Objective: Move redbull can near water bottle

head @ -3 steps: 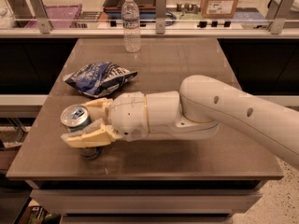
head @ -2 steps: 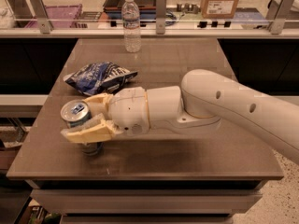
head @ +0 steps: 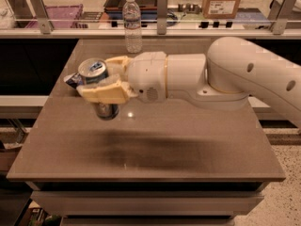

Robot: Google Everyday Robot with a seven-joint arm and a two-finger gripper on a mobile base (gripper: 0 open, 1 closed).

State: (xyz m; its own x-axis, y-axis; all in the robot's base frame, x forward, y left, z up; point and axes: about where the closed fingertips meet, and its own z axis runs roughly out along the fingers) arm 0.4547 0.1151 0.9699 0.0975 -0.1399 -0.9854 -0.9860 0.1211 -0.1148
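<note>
- Gripper [head: 96, 77]: jaws clamped around redbull can [head: 92, 69], held clear of the tabletop [head: 188, 145].
- Water bottle [head: 132, 25]: beyond the jaws (carry can upright; set down just beside it).

Gripper [head: 97, 77], clamped on redbull can [head: 93, 70], held above left half of table [head: 141, 182]. Bare tabletop between can and water bottle [head: 132, 25] at far edge. Snack bag [head: 72, 80] just behind can, at left. Arm [head: 235, 74] spanning right half. Near half of tabletop unobstructed.
</note>
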